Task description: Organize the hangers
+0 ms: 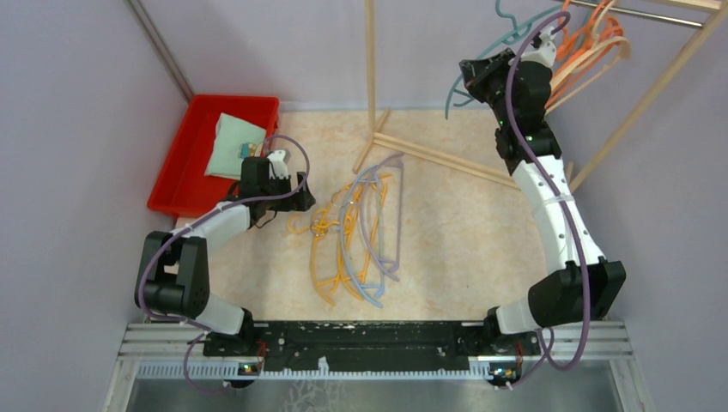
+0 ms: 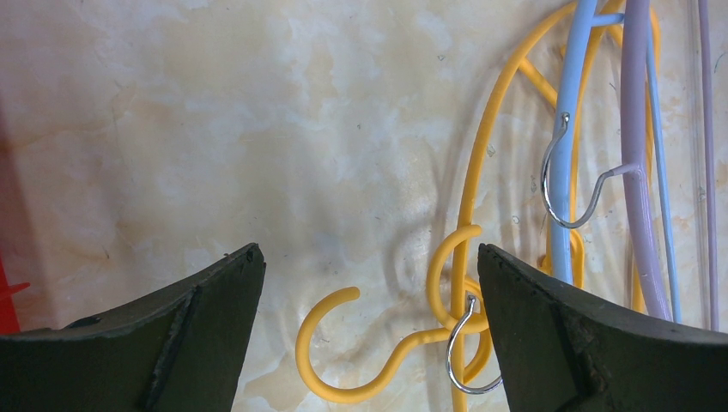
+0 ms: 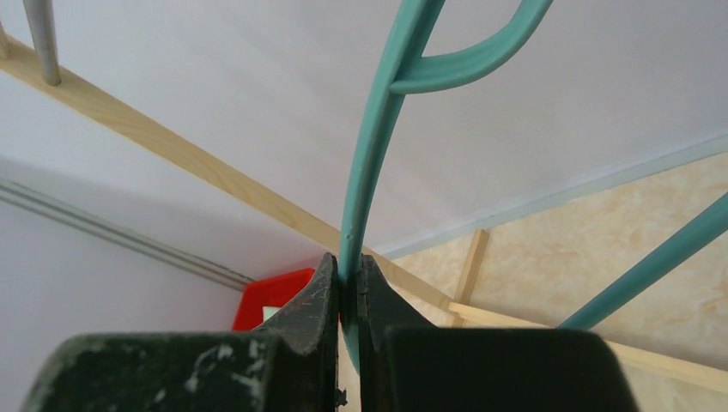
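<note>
The right claw point(image 3: 346, 292) is pinched shut on one teal hanger point(image 3: 378, 146), whose shaft rises straight up out of the jaws. In the top view its hook sits left of the metal rail point(image 1: 640, 12), where a bunch of orange hangers point(image 1: 588, 47) hangs, three or four, too overlapped to count. So the hook likely has to go rightward over the rail, and the right arm is nearer. The left claw point(image 2: 369, 257) gapes wide above a yellow hook point(image 2: 330, 360) in the pile point(image 1: 356, 236) on the bench point(image 1: 481, 249): roughly two yellow, one light blue, one lavender, lying lengthwise away from the arms
</note>
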